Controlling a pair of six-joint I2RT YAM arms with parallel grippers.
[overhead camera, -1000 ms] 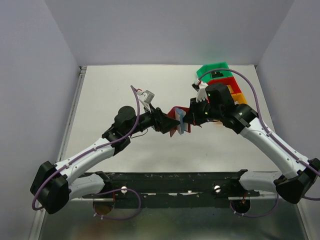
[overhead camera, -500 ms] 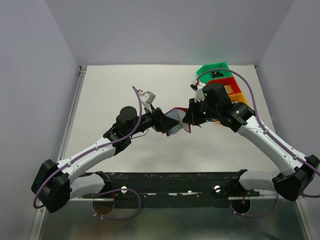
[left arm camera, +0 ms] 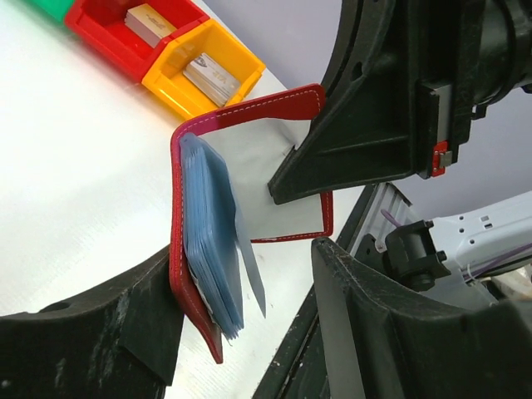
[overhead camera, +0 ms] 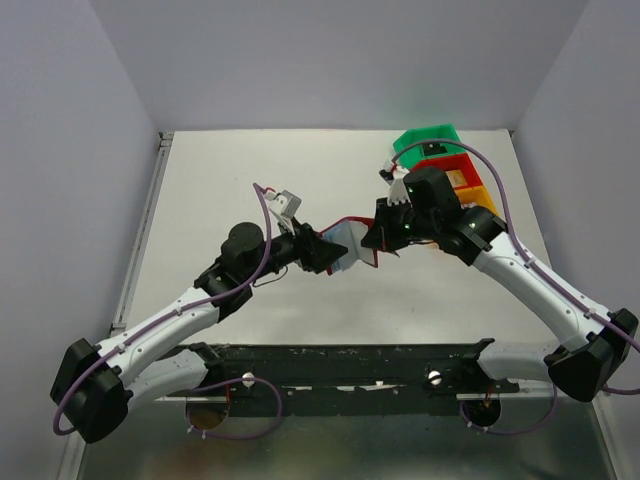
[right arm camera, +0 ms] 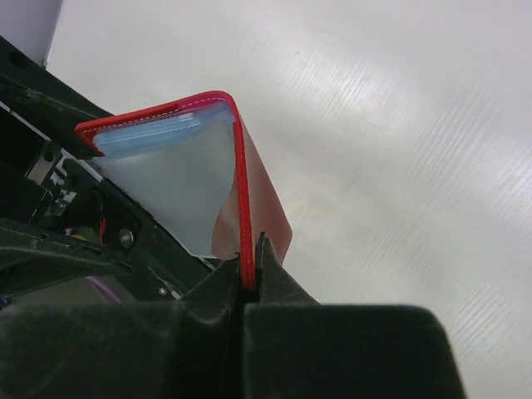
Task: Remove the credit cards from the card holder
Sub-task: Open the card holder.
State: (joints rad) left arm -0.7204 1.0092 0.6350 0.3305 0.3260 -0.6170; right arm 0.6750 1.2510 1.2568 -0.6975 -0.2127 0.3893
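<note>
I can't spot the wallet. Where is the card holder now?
Top view: the card holder is open over the table centre, between the arms; the right arm's jaws pinch one cover edge, the left arm's jaws straddle the other half.

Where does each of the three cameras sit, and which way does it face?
Top external: above and behind, looking down on the table; both arms show.
Left wrist: on the left hand, facing the card holder; own fingers show.
Right wrist: on the right hand, facing down; fingers pinch the card holder.
All share the card holder.
</note>
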